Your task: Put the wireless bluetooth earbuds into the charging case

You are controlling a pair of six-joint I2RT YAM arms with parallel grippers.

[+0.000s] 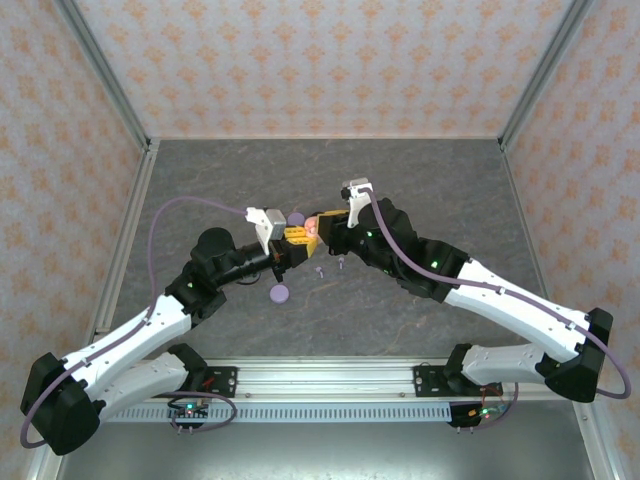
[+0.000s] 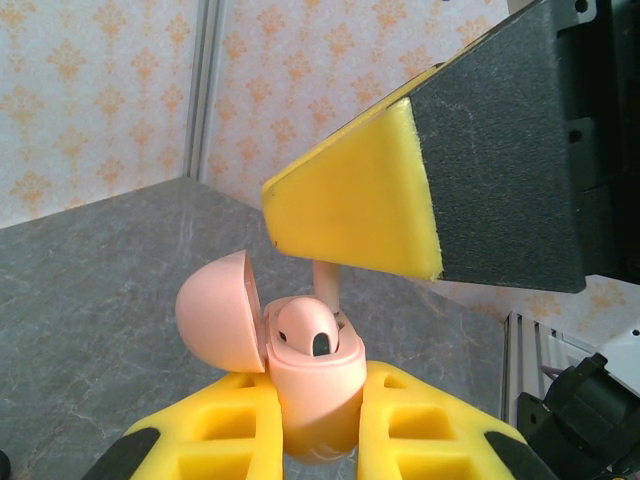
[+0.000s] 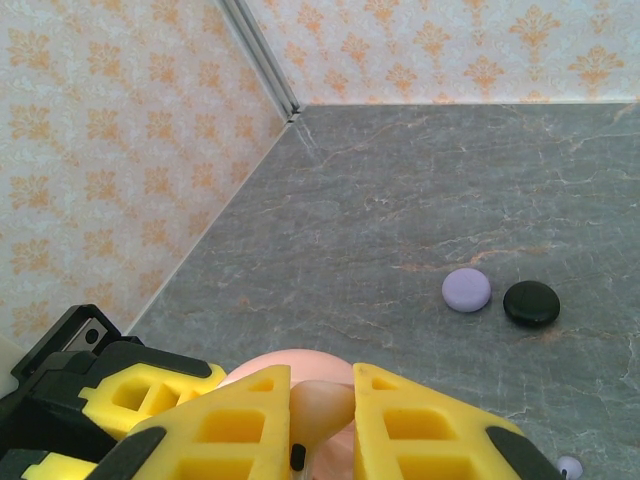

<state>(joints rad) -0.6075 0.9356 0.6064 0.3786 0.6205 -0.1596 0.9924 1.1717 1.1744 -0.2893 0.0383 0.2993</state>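
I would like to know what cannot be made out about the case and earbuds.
Top external: left gripper and right gripper mostly cover the pink charging case.
Left wrist: the right gripper's pad hides the head of the upper pink earbud.
Right wrist: a pale earbud is cut off by the bottom edge.

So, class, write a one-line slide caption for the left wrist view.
Left gripper grips the open pink charging case; right gripper, close above, pinches a pink earbud over it.

You face a grey marbled tabletop point(image 1: 420, 180), boxed by walls point(image 1: 300, 60) papered cream with orange motifs. Aluminium posts point(image 1: 105, 75) mark your corners; light falls evenly.
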